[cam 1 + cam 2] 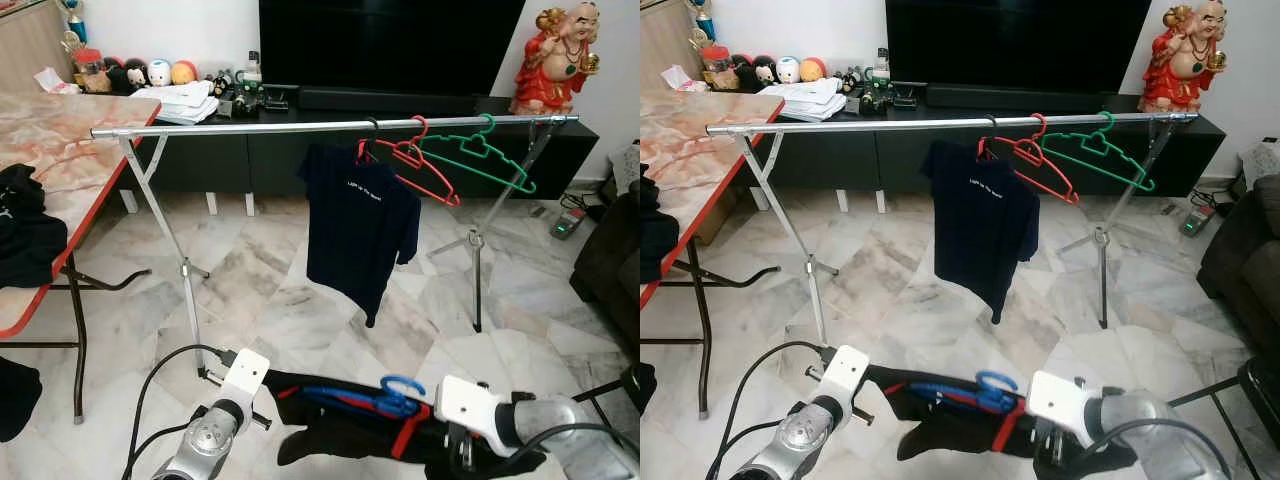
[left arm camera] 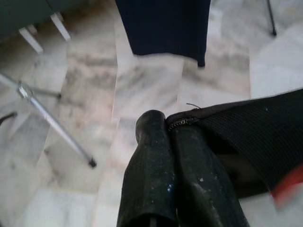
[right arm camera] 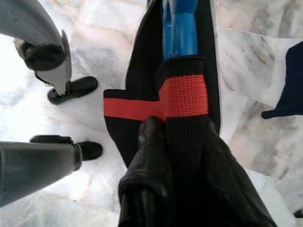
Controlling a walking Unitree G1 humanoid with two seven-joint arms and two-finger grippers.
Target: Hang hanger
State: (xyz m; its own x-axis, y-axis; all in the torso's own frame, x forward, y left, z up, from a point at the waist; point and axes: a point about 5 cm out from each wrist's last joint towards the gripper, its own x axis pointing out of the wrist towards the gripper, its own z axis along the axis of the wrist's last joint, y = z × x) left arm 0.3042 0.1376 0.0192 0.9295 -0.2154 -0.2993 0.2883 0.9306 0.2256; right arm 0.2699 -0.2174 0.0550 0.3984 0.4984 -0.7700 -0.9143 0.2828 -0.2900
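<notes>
A black garment with red bands point(image 1: 340, 425) is stretched low between my two grippers, on a blue hanger point(image 1: 398, 392) whose hook sticks up. My left gripper point(image 2: 168, 124) is shut on one edge of the garment point(image 2: 255, 137). Shut on the other end is my right gripper point(image 3: 169, 127), at the red band point(image 3: 182, 97) and over the blue hanger point(image 3: 180, 33). Ahead stands a silver clothes rail point(image 1: 300, 126). From it hang a navy T-shirt point(image 1: 360, 225), an empty red hanger point(image 1: 425, 170) and an empty green hanger point(image 1: 480, 155).
A red-edged folding table point(image 1: 60, 150) with black clothes point(image 1: 25, 225) stands to the left. A dark TV console point(image 1: 230, 155) runs behind the rail, and a dark sofa point(image 1: 610, 260) is at the right. The rail's left half is bare over a marble floor point(image 1: 270, 290).
</notes>
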